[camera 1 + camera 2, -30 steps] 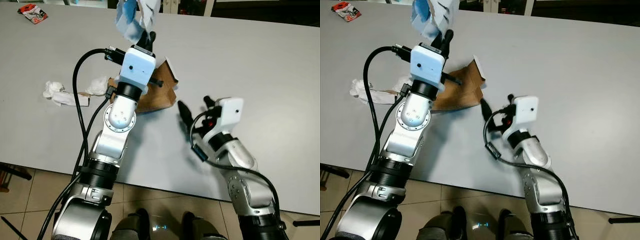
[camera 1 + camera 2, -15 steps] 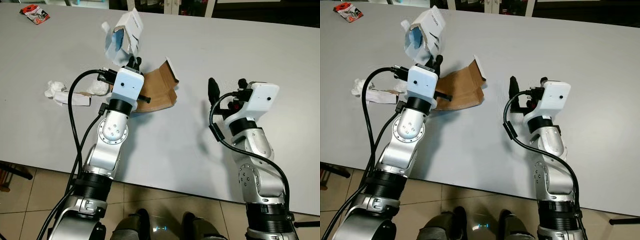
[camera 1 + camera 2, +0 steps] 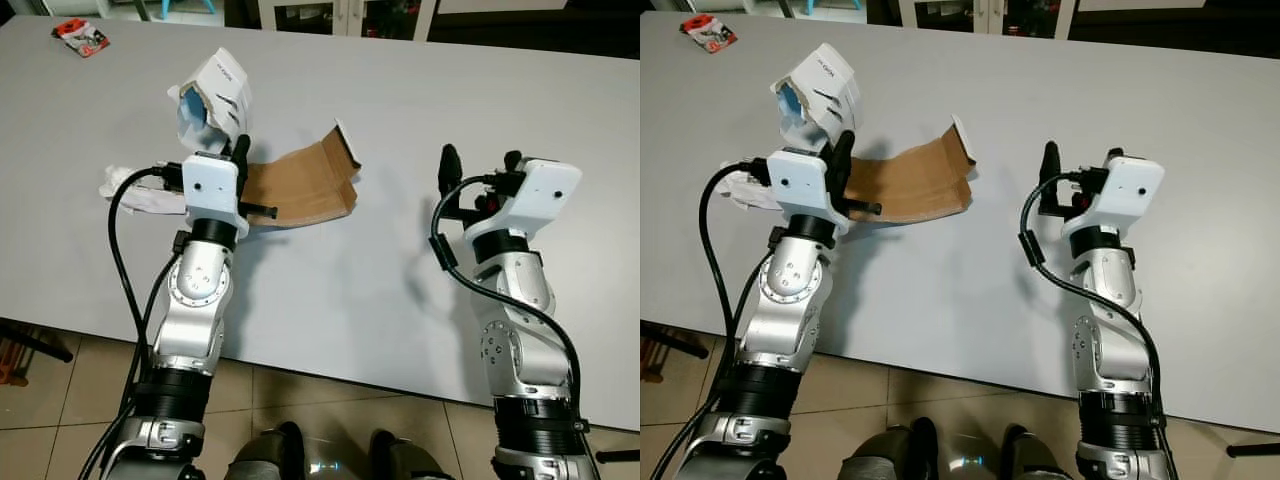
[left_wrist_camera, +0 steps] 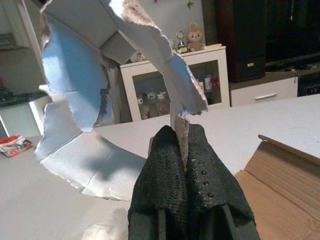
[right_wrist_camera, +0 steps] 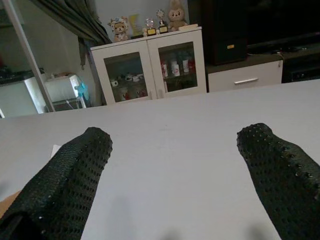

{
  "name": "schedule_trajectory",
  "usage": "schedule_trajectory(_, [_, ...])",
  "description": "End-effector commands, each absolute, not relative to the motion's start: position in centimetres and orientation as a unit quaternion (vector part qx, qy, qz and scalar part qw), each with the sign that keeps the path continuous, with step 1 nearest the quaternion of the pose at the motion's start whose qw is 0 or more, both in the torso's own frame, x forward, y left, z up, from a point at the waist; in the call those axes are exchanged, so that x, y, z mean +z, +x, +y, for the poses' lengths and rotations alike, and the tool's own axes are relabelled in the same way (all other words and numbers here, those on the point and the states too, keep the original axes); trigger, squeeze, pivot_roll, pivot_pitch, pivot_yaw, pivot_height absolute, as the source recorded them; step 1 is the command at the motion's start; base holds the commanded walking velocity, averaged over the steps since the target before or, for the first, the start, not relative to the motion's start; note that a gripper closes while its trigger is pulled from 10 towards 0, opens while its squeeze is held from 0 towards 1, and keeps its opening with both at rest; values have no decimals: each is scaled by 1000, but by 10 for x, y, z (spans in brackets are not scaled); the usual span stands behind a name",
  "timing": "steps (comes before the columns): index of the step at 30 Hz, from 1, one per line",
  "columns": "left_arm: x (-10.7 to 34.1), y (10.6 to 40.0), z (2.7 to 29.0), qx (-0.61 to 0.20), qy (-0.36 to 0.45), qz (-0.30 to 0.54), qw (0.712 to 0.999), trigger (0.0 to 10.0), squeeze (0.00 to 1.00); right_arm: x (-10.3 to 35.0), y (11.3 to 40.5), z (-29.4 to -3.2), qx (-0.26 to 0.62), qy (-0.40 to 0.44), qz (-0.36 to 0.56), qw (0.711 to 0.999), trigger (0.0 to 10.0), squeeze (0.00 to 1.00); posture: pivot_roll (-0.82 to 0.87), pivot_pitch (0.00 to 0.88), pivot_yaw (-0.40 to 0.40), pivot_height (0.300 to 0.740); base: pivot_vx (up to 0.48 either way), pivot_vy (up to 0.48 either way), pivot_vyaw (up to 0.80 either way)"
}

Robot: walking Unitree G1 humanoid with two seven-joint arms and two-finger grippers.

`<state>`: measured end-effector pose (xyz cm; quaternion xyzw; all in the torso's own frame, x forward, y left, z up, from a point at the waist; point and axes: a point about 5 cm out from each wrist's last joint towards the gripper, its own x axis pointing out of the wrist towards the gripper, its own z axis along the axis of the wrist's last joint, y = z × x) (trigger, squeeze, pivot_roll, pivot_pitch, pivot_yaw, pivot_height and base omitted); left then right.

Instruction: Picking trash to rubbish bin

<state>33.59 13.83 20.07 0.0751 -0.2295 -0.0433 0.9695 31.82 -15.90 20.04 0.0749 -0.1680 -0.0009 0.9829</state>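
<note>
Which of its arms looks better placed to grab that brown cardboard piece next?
Probably the right. The right gripper is open and empty beside the brown cardboard, while the left gripper is shut on the torn white box.

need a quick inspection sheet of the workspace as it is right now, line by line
surface: grey table, wide bare stretch in the middle and on the right.
job's things: torn white and blue carton held up off the table; brown cardboard piece lying curled on the table; crumpled white tissue by the left arm; red wrapper at the far left corner.
clutter: nothing seen.
grippers: left gripper shut on the carton's torn edge; right gripper open, raised over bare table, holding nothing.
cables: black cable looping beside the left arm, another by the right wrist.
surroundings: white glass-door cabinet with figurines beyond the table; tiled floor below.
</note>
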Motion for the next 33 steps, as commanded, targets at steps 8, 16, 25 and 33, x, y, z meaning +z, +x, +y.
schedule_trajectory(8, [199, 337, 136, -61, 75, -226, 969, 10000, 0, 202, 320, -158, -6, 76, -180, 981, 10000, 0, -44, 155, 80, 740, 0, 0, 0])
schedule_trajectory(16, [193, 335, 136, -61, 78, -219, 971, 10000, 0, 196, 318, -157, -5, 77, -175, 982, 10000, 0, -27, 158, 88, 740, 0, 0, 0])
schedule_trajectory(25, [192, 333, 133, -64, 81, -219, 970, 10000, 0, 194, 317, -157, 0, 78, -171, 982, 10000, 0, -30, 174, 75, 740, 0, 0, 0])
schedule_trajectory(33, [198, 332, 132, -60, 77, -227, 969, 10000, 0, 195, 319, -157, 3, 73, -169, 983, 10000, 0, -37, 185, 58, 740, 0, 0, 0])
